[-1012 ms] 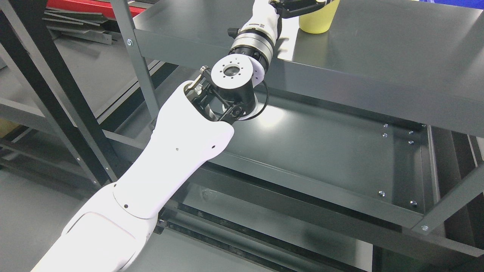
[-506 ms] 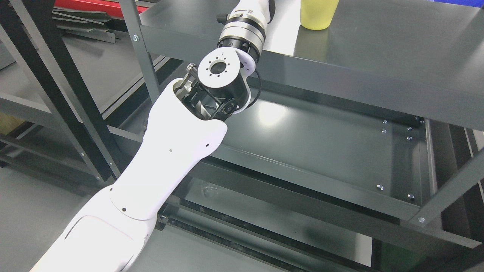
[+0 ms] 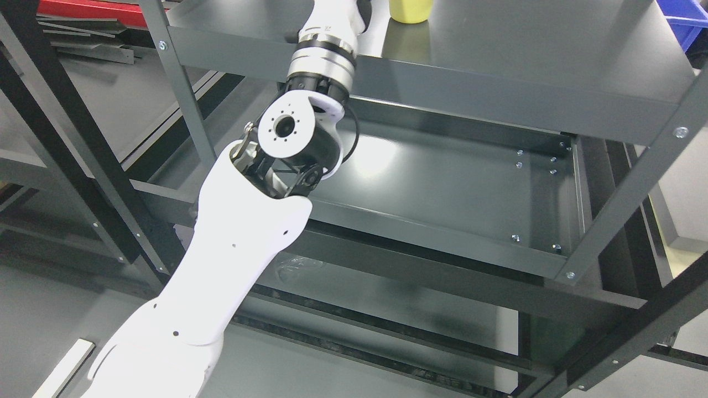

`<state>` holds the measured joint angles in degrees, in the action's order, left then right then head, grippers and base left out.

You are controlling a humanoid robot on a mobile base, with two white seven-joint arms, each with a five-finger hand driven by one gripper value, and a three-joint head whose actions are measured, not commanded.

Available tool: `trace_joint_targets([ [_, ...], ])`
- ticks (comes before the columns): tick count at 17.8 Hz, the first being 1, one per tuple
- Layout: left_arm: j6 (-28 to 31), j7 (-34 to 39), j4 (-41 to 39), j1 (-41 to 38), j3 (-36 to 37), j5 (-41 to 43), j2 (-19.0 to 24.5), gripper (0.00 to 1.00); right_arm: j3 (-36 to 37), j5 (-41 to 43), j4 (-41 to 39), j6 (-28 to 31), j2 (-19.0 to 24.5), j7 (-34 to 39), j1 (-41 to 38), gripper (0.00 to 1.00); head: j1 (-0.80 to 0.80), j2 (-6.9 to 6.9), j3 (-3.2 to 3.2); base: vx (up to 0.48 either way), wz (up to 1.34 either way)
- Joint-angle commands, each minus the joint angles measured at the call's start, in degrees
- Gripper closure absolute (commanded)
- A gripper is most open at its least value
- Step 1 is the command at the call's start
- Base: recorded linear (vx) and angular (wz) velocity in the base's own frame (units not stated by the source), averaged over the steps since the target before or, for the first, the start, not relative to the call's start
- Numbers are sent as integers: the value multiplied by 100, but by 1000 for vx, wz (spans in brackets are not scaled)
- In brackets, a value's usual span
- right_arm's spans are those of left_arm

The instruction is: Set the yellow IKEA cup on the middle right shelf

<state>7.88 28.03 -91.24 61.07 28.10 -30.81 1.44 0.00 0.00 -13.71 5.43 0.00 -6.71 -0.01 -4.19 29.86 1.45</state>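
The yellow cup (image 3: 409,12) stands on the upper grey shelf (image 3: 525,61), at the picture's top edge; only its lower part shows. My left arm (image 3: 243,237) comes in from the lower left and reaches up over this shelf's front edge. Its wrist (image 3: 323,50) is just left of the cup. The left hand is cut off by the top edge. I cannot see whether it touches the cup. The right arm is out of view.
Below is another grey shelf tray (image 3: 442,182) with raised rims, and a lower one (image 3: 387,309) beneath it. Grey uprights stand at the left (image 3: 177,94) and right (image 3: 625,188). A black frame (image 3: 66,143) is at the left, and a blue bin corner (image 3: 688,19) at the top right.
The whole picture has shifted up and to the left, so the camera moved. One second ago the hand's dark fingers showed at the cup's rim; now the hand is out of the picture.
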Motion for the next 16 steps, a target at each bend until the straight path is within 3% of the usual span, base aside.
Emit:
trace_joint_targets([
  [1,-795,-630,-816,-929,-279,224,795,1,-97,141,0,-7,-100,3,-78,1,0,0,0,-93,-98],
  [8,-2552,-2194,-1045,-2343,2,224,1516,1,-97,141,0,-7,-100,3,-78,1,0,0,0,-77,38],
  [12,-2668,-2302,-1045,-3231,-67,224,1447,1,-97,141,-9,-7,-100,3,-78,1,0,0,0,-75,-57],
  [16,-2651,-2293,-1010,-4347,-646,233,1262,1,-97,141,0,-7,-100,3,-78,1,0,0,0,-91,13],
])
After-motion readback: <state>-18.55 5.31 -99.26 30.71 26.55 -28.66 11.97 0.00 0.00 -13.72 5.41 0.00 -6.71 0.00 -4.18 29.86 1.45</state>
